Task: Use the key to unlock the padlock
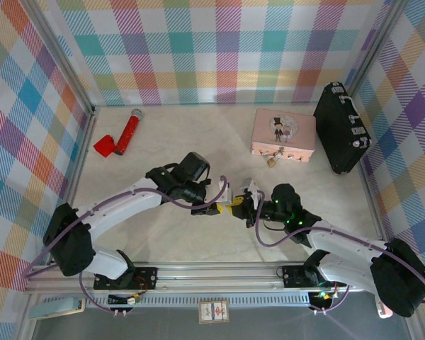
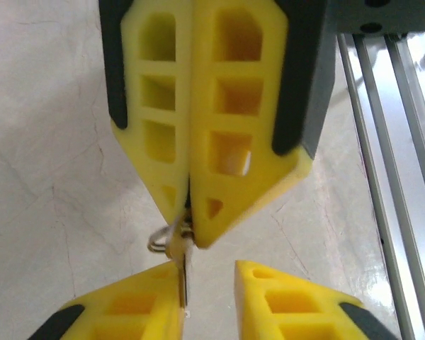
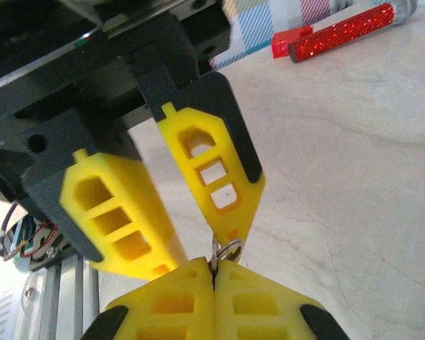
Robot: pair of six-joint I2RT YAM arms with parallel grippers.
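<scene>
Marbled cream tabletop (image 1: 163, 241) is sitting inside plaid walls (image 1: 198, 49). Mid-frame, the right gripper (image 3: 214, 263) is pinching the key (image 3: 228, 248) tight, while the left gripper (image 2: 207, 269) is standing slightly parted, one finger touching it. The padlock (image 1: 273, 161) is lying just before the pink tin (image 1: 283, 131), upper right.

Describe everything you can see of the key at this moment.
The key is a tiny sliver of grey metal with a small wire ring at its head. It is held clear of the table, pinched at the very tips of the shut right gripper, with the ring poking out to one side. Its thin blade points into the open left gripper and seems to lie against one finger; the other finger stands clear. Its teeth are too small to make out.
</scene>
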